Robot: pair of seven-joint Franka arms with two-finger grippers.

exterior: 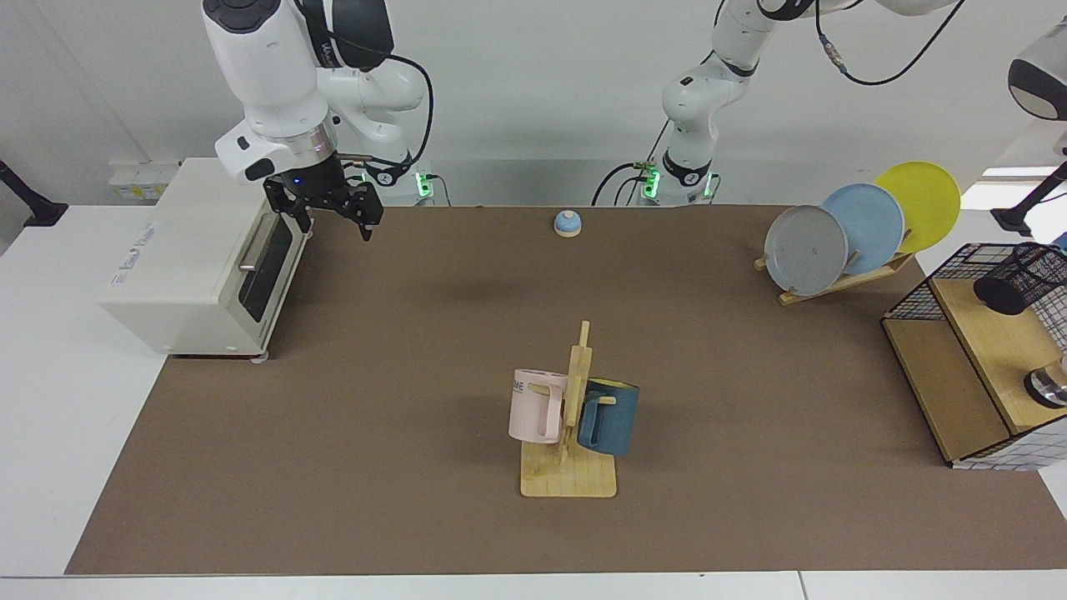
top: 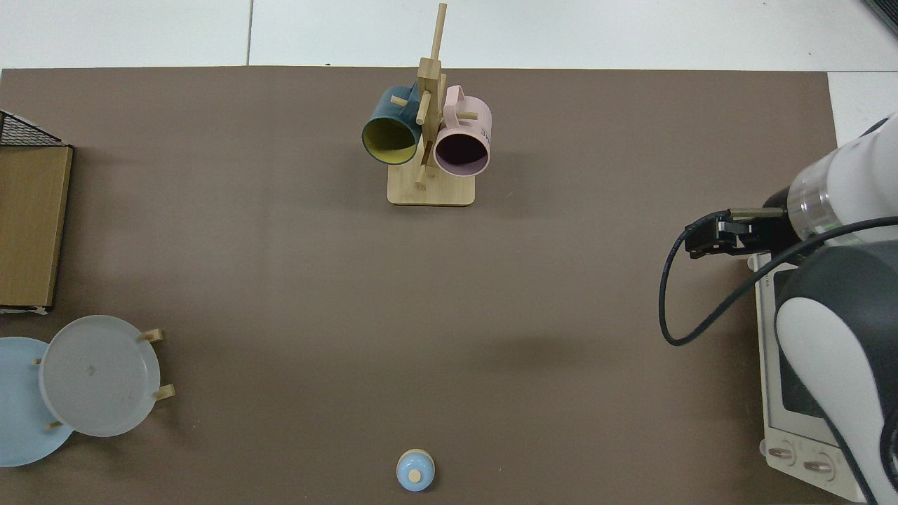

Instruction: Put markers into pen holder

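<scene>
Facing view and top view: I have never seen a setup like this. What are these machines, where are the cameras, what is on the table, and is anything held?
These are two robot arms bolted at the table's far edge. One camera faces them across the table, the other looks straight down.

The right arm hangs over the toaster oven, its jaws open and empty. The left arm climbs out of the picture and its jaws are not in view.

On the brown mat stand a wooden mug tree with a pink mug and a blue mug, a small blue bell and a stand of plates. The black mesh pen holder sits on the wire rack. No marker shows clearly.
</scene>
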